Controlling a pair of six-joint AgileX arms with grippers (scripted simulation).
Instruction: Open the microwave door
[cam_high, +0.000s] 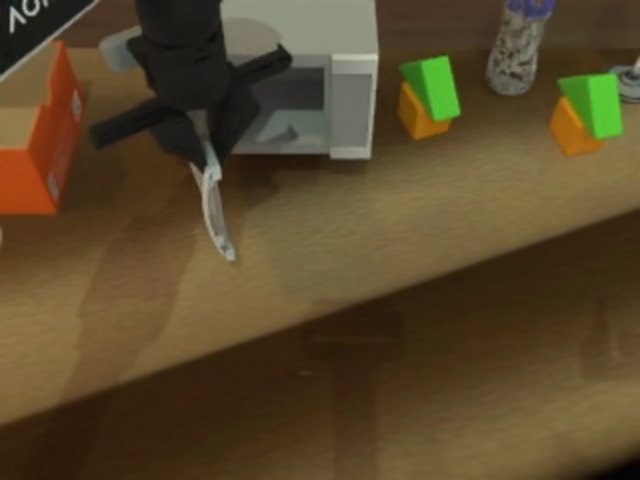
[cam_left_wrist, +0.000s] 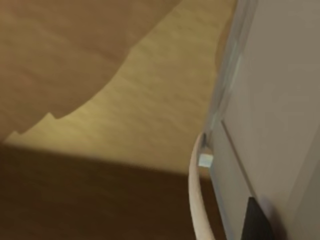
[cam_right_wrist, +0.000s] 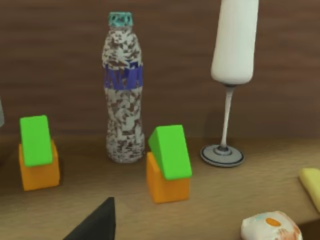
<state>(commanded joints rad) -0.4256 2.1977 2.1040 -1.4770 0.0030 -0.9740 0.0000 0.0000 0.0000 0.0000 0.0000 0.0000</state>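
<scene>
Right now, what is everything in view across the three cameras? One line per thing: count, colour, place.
microwave: one, silver-white, table's back, left of centre.
microwave door: one, silver-framed, swung out towards the table's front.
cardboard box: one, orange, far left.
toy houses: two, orange with green roofs, one beside the microwave, one far right.
bottle: one, speckled brown-and-white with blue label and teal cap, back right.
wine glass: one, white, right of the bottle.
packet: one, white and orange, right wrist view only.
yellow object: one, partly cut off.
table: one, wooden.
left gripper: black, at the door's handle-side edge.
right arm: outside the top view.
</scene>
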